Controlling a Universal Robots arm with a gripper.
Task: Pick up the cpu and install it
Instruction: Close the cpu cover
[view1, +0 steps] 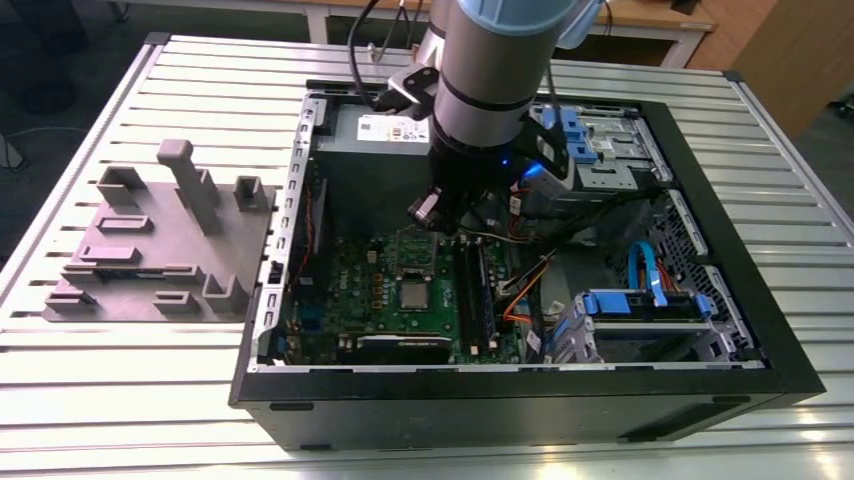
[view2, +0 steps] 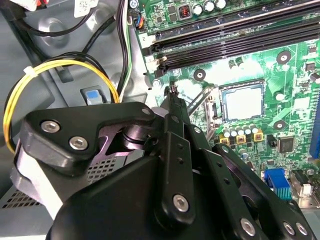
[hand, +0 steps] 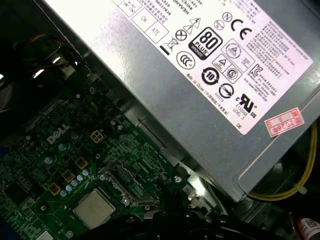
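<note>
Chip: the cpu (view1: 416, 293) lies flat in its socket on the green board, a little below the centre of the exterior view; its silvery top faces up. In the first wrist view the cpu (hand: 94, 208) sits low and left of the middle, square in its frame; in the second wrist view it (view2: 243, 101) shows at right of centre, inside the metal socket frame.

Tool: the gripper (view1: 430, 213) hangs above the board, up the picture from the cpu and apart from it, holding nothing. In the second wrist view its black fingers (view2: 176, 102) come together to one narrow tip with no gap between them, just beside the socket's edge.

Arm: the grey arm (view1: 494, 70) comes down from the top centre of the exterior view into the open case.

Board: the green board (view1: 360, 280) lies flat on the floor of the case, with long black memory slots (view1: 474, 290) just to the exterior view's right of the cpu.

Grey box: a big grey box with a white label (view1: 387, 128) sits in the upper part of the case, behind the arm.

Case: the black computer case (view1: 534, 400) lies on its side, open upward, on a slatted metal table (view1: 120, 400).

Block: a grey stepped plastic block (view1: 160, 245) rests on the table at the exterior view's left, well apart from the case's inside.

Wires: yellow and black wires (view2: 65, 65) loop at upper left of the second wrist view.
</note>
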